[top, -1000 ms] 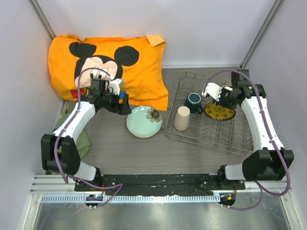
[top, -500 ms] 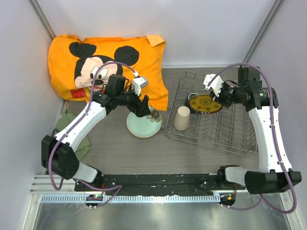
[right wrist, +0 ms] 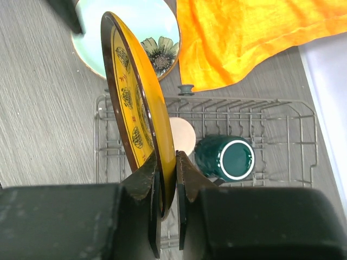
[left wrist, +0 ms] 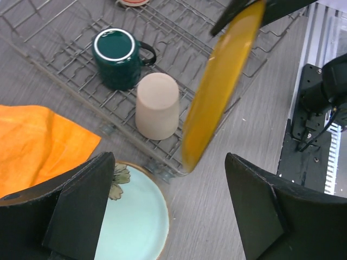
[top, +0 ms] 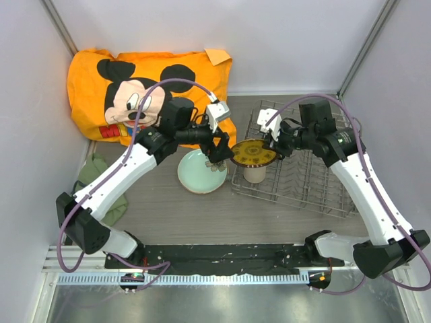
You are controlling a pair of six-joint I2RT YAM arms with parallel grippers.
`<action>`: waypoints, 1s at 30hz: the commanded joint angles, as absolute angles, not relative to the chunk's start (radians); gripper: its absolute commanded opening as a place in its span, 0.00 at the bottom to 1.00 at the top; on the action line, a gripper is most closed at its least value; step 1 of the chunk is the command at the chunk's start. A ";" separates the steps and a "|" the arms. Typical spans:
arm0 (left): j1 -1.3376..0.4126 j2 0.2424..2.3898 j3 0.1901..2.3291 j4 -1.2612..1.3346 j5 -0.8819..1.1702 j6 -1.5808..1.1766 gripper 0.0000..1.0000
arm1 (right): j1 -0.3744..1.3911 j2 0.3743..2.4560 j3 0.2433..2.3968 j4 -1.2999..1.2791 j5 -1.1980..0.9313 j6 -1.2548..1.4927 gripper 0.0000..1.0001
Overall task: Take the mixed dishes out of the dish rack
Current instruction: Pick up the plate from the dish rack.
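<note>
My right gripper (top: 273, 143) is shut on the rim of a yellow-brown plate (top: 254, 153) and holds it in the air over the left end of the grey wire dish rack (top: 306, 182). In the right wrist view the fingers clamp the plate (right wrist: 135, 108) edge-on. A beige cup (left wrist: 157, 105) stands upside down and a teal mug (left wrist: 116, 57) stands in the rack. A pale-green floral plate (top: 199, 173) lies on the table left of the rack. My left gripper (top: 223, 153) is open and empty beside the held plate's left edge (left wrist: 222, 81). A sliver of a red-orange bowl (left wrist: 133, 2) shows at the rack's far side.
An orange Mickey Mouse pillow (top: 155, 87) fills the back left. A green cloth (top: 111, 195) lies by the left wall. Enclosure walls stand close on the left, back and right. The arm bases sit along the near edge.
My right gripper lifted the yellow-brown plate from the rack and carried it left to the rack's left end. My left arm swung right, over the floral plate, up to it.
</note>
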State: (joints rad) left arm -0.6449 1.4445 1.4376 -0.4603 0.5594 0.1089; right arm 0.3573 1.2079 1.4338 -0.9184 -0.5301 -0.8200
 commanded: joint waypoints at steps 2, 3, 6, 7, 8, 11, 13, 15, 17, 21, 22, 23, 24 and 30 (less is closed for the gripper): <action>-0.693 1.442 1.459 -0.425 0.522 0.124 0.88 | 0.393 1.216 1.433 -0.801 -0.523 -0.747 0.01; -0.696 1.448 1.456 -0.425 0.522 0.124 0.88 | 0.397 1.216 1.434 -0.795 -0.528 -0.739 0.01; -0.703 1.456 1.447 -0.425 0.535 0.126 0.84 | 0.408 1.221 1.437 -0.784 -0.548 -0.720 0.01; -0.706 1.460 1.447 -0.426 0.546 0.126 0.80 | 0.411 1.223 1.437 -0.782 -0.551 -0.718 0.01; -0.710 1.463 1.444 -0.425 0.551 0.127 0.77 | 0.416 1.224 1.437 -0.781 -0.549 -0.715 0.01; -0.715 1.470 1.437 -0.423 0.555 0.123 0.62 | 0.423 1.230 1.431 -0.773 -0.560 -0.703 0.05; -0.715 1.471 1.439 -0.420 0.555 0.123 0.27 | 0.426 1.229 1.422 -0.761 -0.572 -0.692 0.06; -0.715 1.474 1.436 -0.414 0.549 0.117 0.07 | 0.433 1.226 1.405 -0.749 -0.572 -0.687 0.08; -0.715 1.468 1.428 -0.408 0.543 0.117 0.00 | 0.433 1.220 1.387 -0.741 -0.561 -0.687 0.08; -0.713 1.442 1.405 -0.399 0.485 0.121 0.00 | 0.433 1.204 1.347 -0.724 -0.531 -0.689 0.24; -0.713 1.437 1.398 -0.393 0.471 0.124 0.00 | 0.431 1.201 1.339 -0.721 -0.520 -0.689 0.29; -0.706 1.428 1.379 -0.384 0.454 0.123 0.00 | 0.431 1.189 1.321 -0.716 -0.499 -0.686 0.39; -0.698 1.410 1.367 -0.374 0.443 0.117 0.00 | 0.433 1.183 1.312 -0.706 -0.489 -0.683 0.48; -0.520 1.373 1.284 -0.298 0.512 -0.046 0.00 | 0.433 1.112 1.243 -0.673 -0.427 -0.678 0.66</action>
